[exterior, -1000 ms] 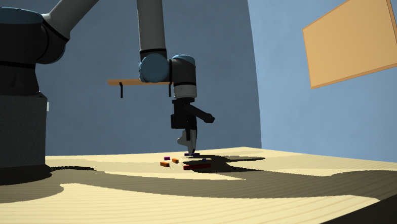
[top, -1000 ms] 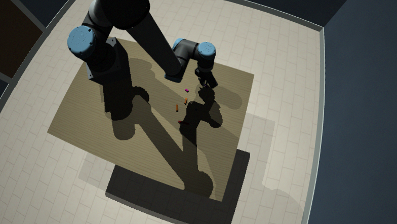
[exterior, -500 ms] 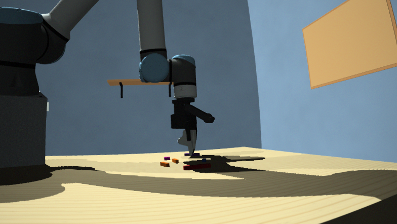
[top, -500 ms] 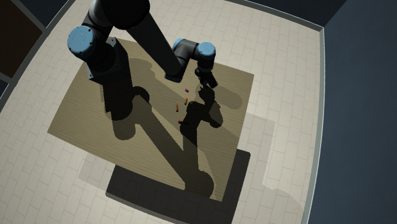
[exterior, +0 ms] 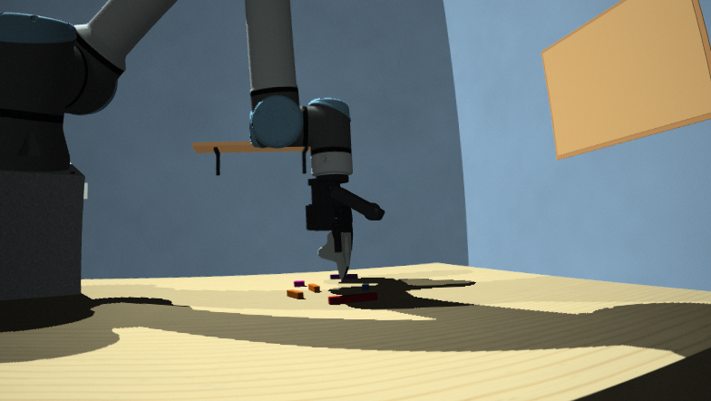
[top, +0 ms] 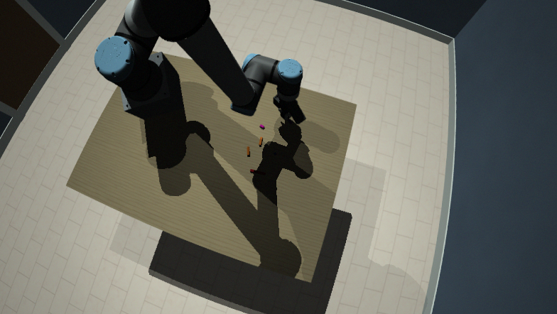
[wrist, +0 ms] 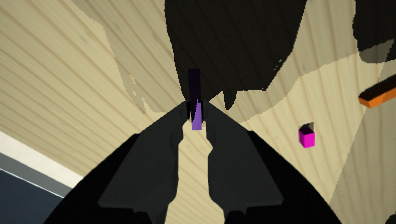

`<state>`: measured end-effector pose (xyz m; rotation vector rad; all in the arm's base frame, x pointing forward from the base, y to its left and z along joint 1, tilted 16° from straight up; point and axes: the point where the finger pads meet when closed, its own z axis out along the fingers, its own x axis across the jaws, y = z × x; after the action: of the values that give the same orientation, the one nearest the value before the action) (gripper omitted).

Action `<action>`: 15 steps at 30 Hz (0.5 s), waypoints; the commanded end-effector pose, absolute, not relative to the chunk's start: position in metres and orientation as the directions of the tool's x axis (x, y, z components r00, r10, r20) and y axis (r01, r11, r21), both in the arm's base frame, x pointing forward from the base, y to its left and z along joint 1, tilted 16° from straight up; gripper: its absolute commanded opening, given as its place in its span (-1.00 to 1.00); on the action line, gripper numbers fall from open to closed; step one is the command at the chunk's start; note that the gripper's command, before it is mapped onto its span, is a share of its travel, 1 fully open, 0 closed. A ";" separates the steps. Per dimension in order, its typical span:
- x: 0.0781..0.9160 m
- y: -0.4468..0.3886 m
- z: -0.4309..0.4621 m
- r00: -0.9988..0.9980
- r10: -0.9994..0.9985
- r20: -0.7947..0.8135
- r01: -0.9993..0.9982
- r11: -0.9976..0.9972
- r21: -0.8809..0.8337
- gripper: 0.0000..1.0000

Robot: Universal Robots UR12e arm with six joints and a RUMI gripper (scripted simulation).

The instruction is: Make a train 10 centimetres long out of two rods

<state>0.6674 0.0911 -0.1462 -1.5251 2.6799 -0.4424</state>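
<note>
Left to right in the wrist view: the gripper (wrist: 197, 120) fills the lower centre, its jaws drawn in almost fully and clamped on the near end of the purple rod (wrist: 195, 95). The rod's long axis runs straight away from the camera, in line with the slot between the jaws; its far end lies in shadow on the surface (wrist: 60, 75). Whether it has left the surface cannot be told; in the exterior view the rod (exterior: 344, 276) appears to lie flat at the fingertips.

To the right, well apart from the jaws, stands the magenta rod (wrist: 307, 136), and further right, at the frame edge, an orange rod (wrist: 376, 95) lying oblique to the purple rod's axis.

Judgement: purple needs an orange partner to reach ten. The two orange rods (top: 261, 141) (top: 248, 150) lie to the right of the grasp, beyond the magenta one, so the carry must go that way and the purple rod must be turned to match the chosen orange rod's axis. The red rod (top: 257, 171) lies near and should be kept clear of.
</note>
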 end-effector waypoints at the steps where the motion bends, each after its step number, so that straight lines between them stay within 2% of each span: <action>1: 0.668 0.091 -0.146 -0.520 -0.846 0.116 -0.838 0.480 -0.258 -1.00; 15: 0.666 0.093 -0.138 -0.520 -0.846 0.116 -0.838 0.480 -0.258 -1.00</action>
<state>0.6667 0.0919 -0.1427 -1.5251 2.6798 -0.4424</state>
